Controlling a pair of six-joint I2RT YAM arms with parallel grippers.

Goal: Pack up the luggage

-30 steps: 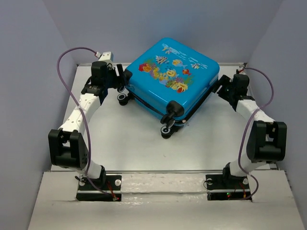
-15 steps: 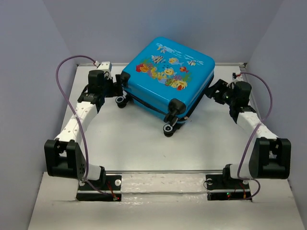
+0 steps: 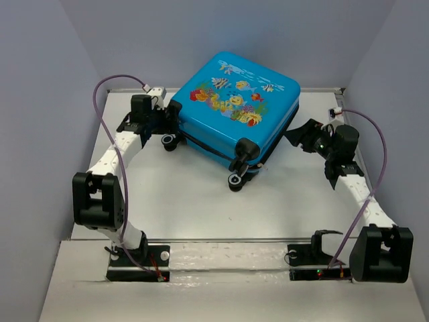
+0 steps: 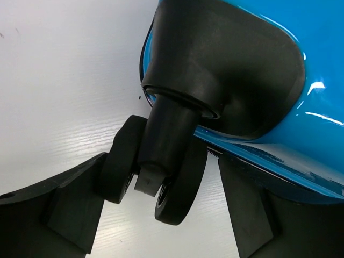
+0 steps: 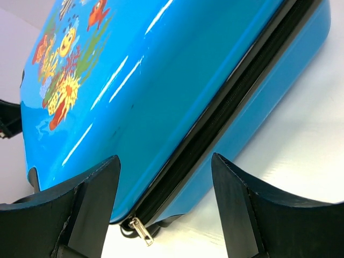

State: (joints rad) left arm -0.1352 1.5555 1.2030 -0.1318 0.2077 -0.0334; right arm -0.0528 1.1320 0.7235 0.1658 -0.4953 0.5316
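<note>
- My left arm [image 3: 114, 153] and right arm [image 3: 358, 194]: white links, chunky black joint blocks.
- A purple cable [image 3: 98, 117] loops along each.
- Black base plates [image 3: 137, 263] at six o'clock, with small red wires.
- My fingers [image 4: 70, 209]: matte black wedges.

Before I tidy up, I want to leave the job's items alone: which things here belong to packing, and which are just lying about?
Job: bright blue hard-shell suitcase with fish print; left gripper; right gripper.
Just there: white tabletop.
</note>
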